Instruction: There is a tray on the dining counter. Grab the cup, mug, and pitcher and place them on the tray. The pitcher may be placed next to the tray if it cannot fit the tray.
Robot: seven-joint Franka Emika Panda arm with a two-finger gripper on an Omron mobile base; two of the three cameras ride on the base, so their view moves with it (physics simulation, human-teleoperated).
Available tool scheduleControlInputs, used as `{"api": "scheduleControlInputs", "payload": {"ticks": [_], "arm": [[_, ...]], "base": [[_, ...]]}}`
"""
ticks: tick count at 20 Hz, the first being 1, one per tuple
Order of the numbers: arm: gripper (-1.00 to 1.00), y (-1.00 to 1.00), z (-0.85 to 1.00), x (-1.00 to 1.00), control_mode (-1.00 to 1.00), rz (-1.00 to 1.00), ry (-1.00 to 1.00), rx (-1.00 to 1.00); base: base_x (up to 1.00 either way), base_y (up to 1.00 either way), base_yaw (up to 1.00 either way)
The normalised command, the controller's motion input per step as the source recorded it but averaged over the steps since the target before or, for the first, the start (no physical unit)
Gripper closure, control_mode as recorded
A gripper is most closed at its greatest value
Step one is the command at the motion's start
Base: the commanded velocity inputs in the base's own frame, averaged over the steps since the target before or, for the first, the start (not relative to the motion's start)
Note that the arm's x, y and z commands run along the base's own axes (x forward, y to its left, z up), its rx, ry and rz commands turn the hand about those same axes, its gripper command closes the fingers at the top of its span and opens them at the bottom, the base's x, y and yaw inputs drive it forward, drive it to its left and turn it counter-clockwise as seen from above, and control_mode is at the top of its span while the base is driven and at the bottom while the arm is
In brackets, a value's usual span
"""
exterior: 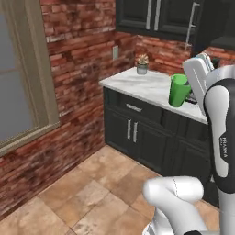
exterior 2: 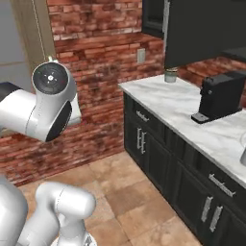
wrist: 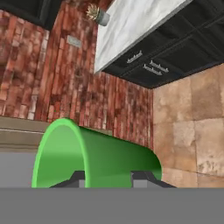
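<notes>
Gripper (wrist: pixel 105 177) clamps the green cup (wrist: pixel 94 155), seemingly by its wall; open floor (wrist: pixel 188 127) beyond, cup's long axis crosswise, mouth leftward.

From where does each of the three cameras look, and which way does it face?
Left base view: behind and left of the white arm, which rises at right carrying the cup; faces the brick wall and marble counter.
Right base view: behind its right, facing the same counter and the coffee machine; arm at left.
Hand view: on the hand, looking along the gripper, shut on the cup, toward wall and floor.
Shared: all show the counter and its potted plant.
</notes>
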Motion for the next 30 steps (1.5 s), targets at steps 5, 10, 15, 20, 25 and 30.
{"api": "scheduleControlInputs", "payload": {"ticks": [5,10,15,20,25,30], "arm": [[1.00,0.00,0.00,0.00,1.00,0.00,0.00,0.00],[1.00,0.00,0.00,0.00,1.00,0.00,0.00,0.00],[1.00,0.00,0.00,0.00,1.00,0.00,0.00,0.00],[1.00,0.00,0.00,0.00,1.00,0.00,0.00,0.00],[1.00,0.00,0.00,0.00,1.00,0.00,0.00,0.00],[1.00,0.00,0.00,0.00,1.00,0.00,0.00,0.00]], "base": [[-0.26,0.00,1.00],[-0.27,0.00,1.00],[-0.24,0.00,1.00],[-0.24,0.00,1.00],[-0.17,0.00,1.00],[-0.10,0.00,1.00]]}}
